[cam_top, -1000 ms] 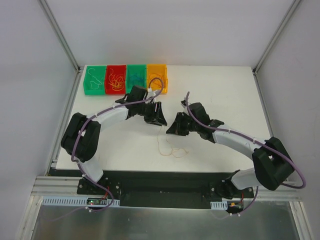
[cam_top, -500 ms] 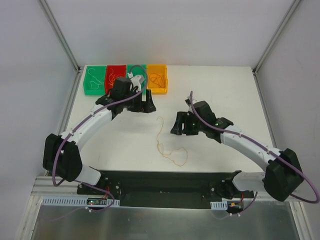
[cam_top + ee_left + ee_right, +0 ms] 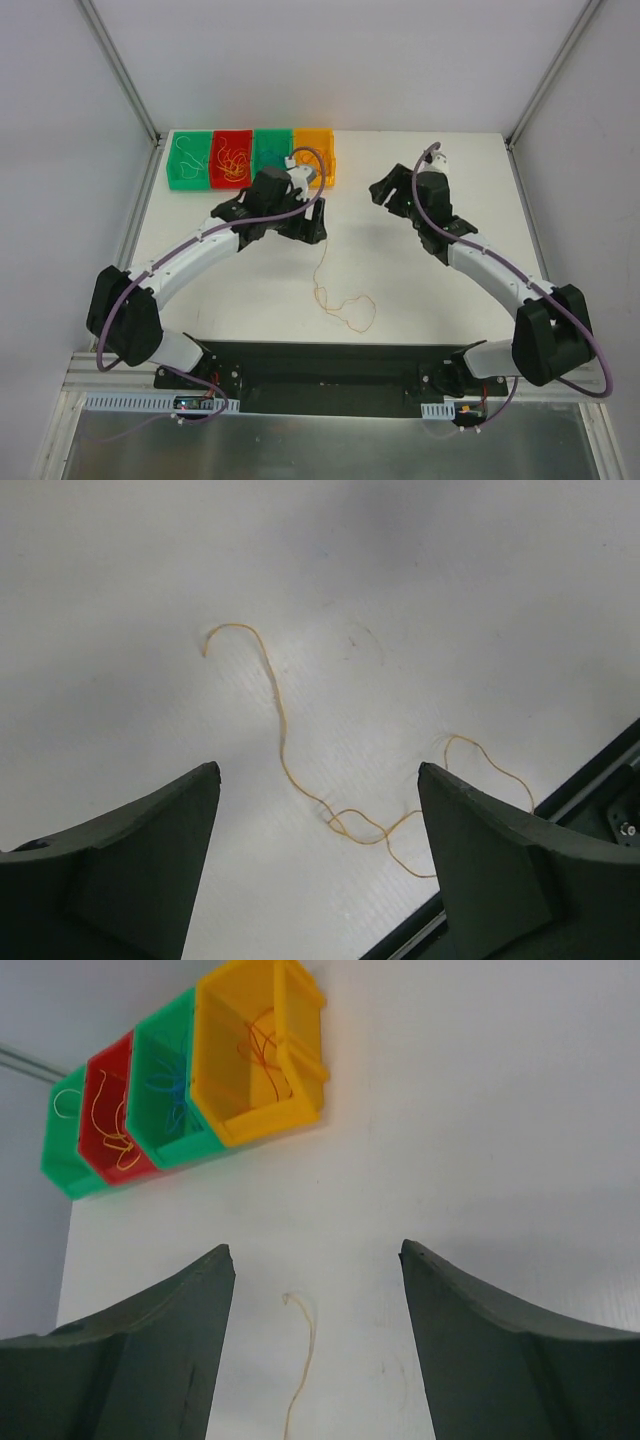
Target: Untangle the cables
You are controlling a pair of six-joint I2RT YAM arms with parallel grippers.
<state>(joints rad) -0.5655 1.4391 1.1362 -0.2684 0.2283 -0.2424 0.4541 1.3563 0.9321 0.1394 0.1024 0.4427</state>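
One thin orange cable lies loose on the table, nearer the left gripper; it and the right gripper gape empty. Likely light, floppy: pinch its far end.

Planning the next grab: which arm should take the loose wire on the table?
Left. The left gripper, open, hangs by the far end of the wire, which lies centred in its wrist view. The right gripper sits off to the side and sees only the tip.

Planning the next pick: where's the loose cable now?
Top view: the loose cable lies on the table near centre, running from by the left gripper toward the near edge.
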